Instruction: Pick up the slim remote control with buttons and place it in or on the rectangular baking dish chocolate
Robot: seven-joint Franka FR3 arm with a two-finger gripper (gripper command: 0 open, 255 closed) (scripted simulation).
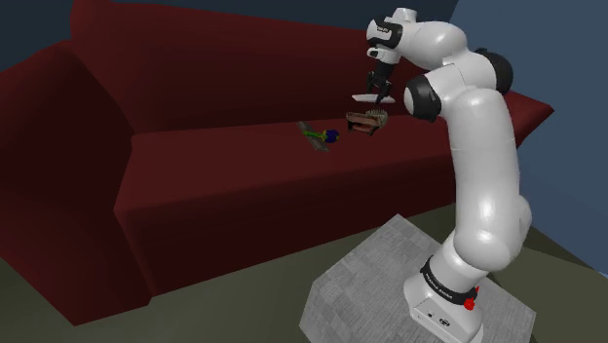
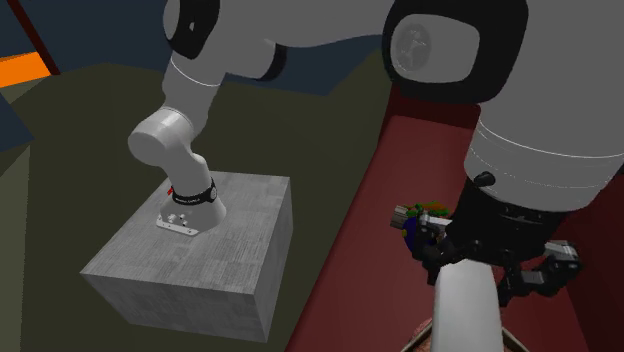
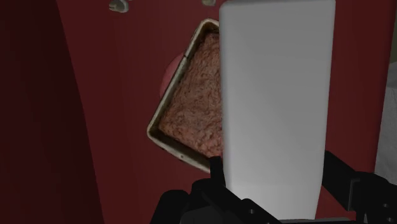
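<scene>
Red sofa [image 1: 214, 166] below; gripper [image 3: 277, 191] clasps white remote [image 3: 277, 95] between its fingers [image 3: 340, 178], above the baking dish [image 3: 188, 105]

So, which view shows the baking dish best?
The wrist view: the baking dish is near, its rim and brown filling plain, though the white remote covers one side. In the shoulder view it is small and far; the second exterior view shows barely a corner.

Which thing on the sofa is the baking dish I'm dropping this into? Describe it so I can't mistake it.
Look at the dark red sofa; on its seat, under the gripper holding the white remote, lies the baking dish. It is a pale-rimmed rectangular pan with a crumbly brown filling, unlike the small green-and-blue object beside it.
</scene>
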